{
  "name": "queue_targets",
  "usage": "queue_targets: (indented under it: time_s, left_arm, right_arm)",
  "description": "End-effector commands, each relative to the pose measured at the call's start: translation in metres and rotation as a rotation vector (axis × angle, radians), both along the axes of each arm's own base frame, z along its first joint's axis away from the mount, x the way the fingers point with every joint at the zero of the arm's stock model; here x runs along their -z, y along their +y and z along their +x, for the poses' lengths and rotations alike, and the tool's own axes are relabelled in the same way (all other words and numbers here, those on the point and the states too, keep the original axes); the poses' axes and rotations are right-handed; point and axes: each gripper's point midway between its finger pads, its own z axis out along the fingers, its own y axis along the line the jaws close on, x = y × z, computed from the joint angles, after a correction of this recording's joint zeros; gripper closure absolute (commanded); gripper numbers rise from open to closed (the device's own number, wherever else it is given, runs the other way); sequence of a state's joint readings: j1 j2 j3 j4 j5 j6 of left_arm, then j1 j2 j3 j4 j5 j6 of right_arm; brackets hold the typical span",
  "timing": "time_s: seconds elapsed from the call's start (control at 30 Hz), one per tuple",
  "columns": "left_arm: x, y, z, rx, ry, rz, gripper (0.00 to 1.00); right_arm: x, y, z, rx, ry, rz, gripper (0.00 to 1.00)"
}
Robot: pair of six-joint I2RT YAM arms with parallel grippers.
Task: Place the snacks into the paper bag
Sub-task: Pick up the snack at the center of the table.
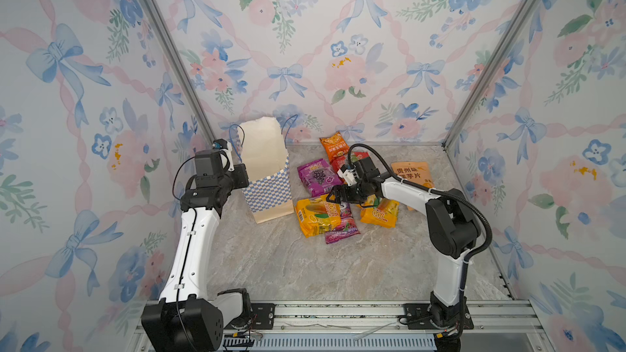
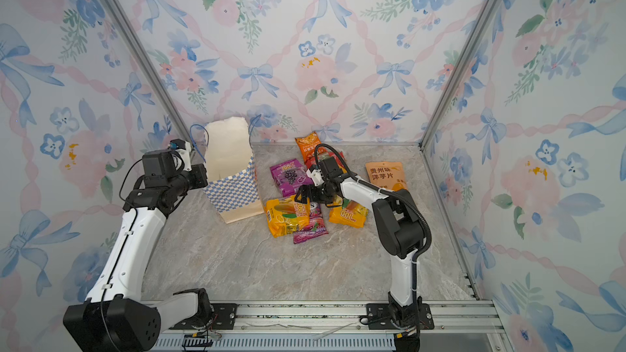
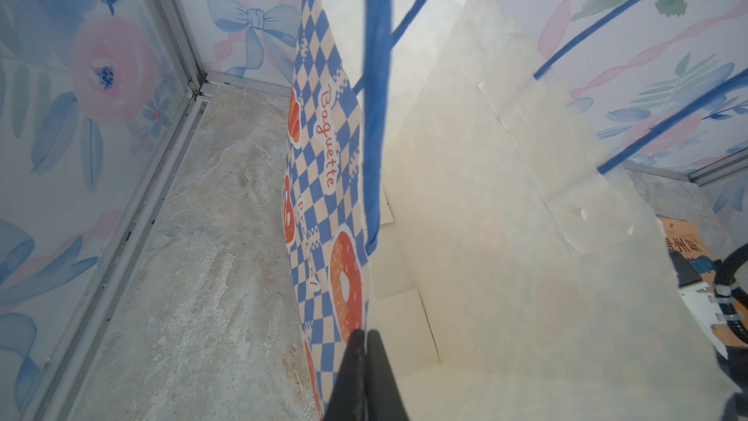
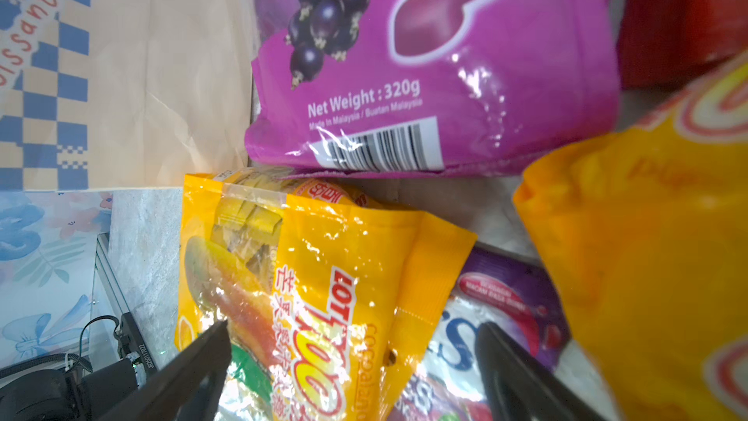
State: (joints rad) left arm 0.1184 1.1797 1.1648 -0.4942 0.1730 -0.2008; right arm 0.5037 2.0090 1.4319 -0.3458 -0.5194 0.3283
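Note:
The blue-and-white checkered paper bag (image 1: 267, 184) (image 2: 233, 187) stands upright at the back left, its mouth open. My left gripper (image 1: 244, 174) (image 3: 366, 338) is shut on the bag's left wall near the rim. The snacks lie in a heap to the right of the bag: a yellow mango packet (image 1: 316, 216) (image 4: 307, 277), a purple grape packet (image 1: 316, 176) (image 4: 425, 74), a second yellow-orange packet (image 1: 379, 213), a small purple packet (image 1: 340, 226), an orange packet (image 1: 333, 145) and a tan kraft pouch (image 1: 411, 172). My right gripper (image 1: 333, 194) (image 4: 354, 328) hangs open just over the mango packet, holding nothing.
Floral walls with aluminium posts (image 1: 169, 52) close in the marble tabletop (image 1: 288, 265) on three sides. A metal rail (image 1: 338, 313) carrying both arm bases runs along the front. A red packet (image 1: 340, 164) lies partly hidden behind the right wrist.

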Motion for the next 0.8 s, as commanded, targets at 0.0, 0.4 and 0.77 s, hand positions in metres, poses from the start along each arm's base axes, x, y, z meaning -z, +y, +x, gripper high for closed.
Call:
queue_targets:
  time_s: [0.0, 0.4, 0.77]
  left_arm:
    - [0.002, 0.002, 0.004, 0.018, -0.013, 0.026, 1.0]
    - [0.003, 0.001, 0.004, 0.043, -0.018, 0.045, 1.0]
    - [-0.002, 0.003, -0.001, 0.044, -0.034, 0.071, 1.0]
  right_arm:
    - [0.011, 0.008, -0.003, -0.055, 0.039, 0.015, 0.03]
    - [0.039, 0.018, -0.001, -0.067, 0.095, 0.045, 0.04]
    - [0.023, 0.041, -0.017, -0.143, 0.091, 0.131, 0.03]
